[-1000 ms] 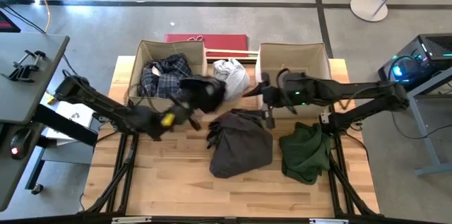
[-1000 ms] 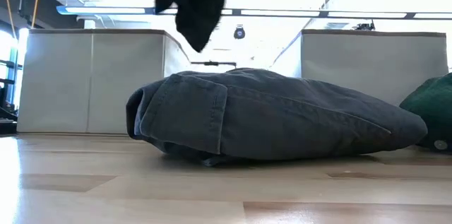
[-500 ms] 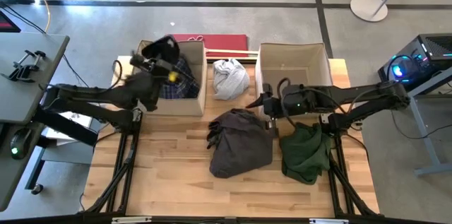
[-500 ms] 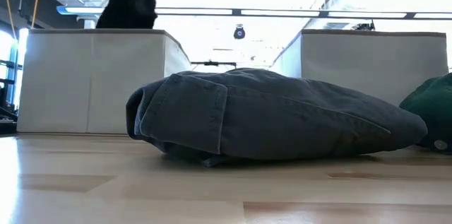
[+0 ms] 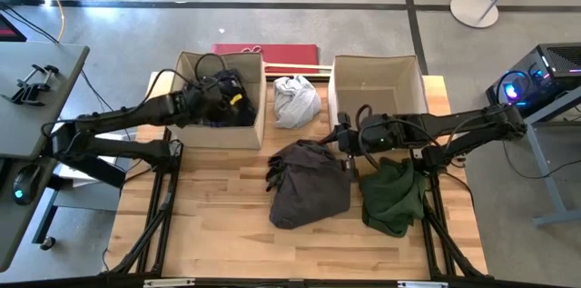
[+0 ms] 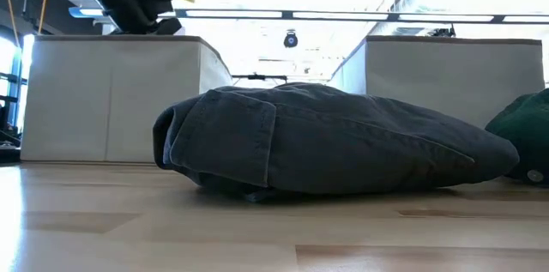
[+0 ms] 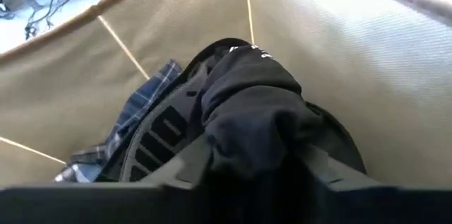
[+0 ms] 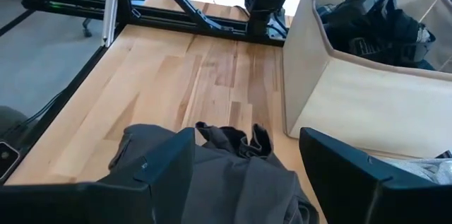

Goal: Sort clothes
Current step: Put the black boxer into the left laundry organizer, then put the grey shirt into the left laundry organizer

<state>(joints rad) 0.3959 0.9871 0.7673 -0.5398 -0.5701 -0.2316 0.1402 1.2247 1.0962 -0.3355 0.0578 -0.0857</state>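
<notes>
The small black garment [image 5: 221,82] lies bunched in the left beige box [image 5: 260,106], on top of the blue-white plaid shirt [image 7: 141,114]. My left gripper [image 5: 229,99] is inside that box, open, with the black garment [image 7: 251,121] between its fingers. My right gripper [image 5: 345,143] is open and empty above the right edge of the dark grey-brown garment [image 5: 309,183], which lies flat mid-table. The dark green garment [image 5: 392,195] lies to its right. The light grey-white garment [image 5: 295,97] lies on the table between the two boxes. My left gripper has the black garment's bunched top [image 7: 247,146] between its spread fingers, coming slanting down from the table's left side. The garment rests on the plaid shirt in the box. I cannot tell whether the fingers touch the cloth.
The right beige box [image 5: 377,74] stands at the far right with nothing showing in it. A red flat object [image 5: 265,52] lies behind the left box. Bare wood runs along the table's near edge [image 5: 227,233].
My left gripper has carried the black garment from mid-table up and toward the far left, over the left box, then gone down into it. The garment, which hung below the gripper, now lies in the box on the plaid shirt.
</notes>
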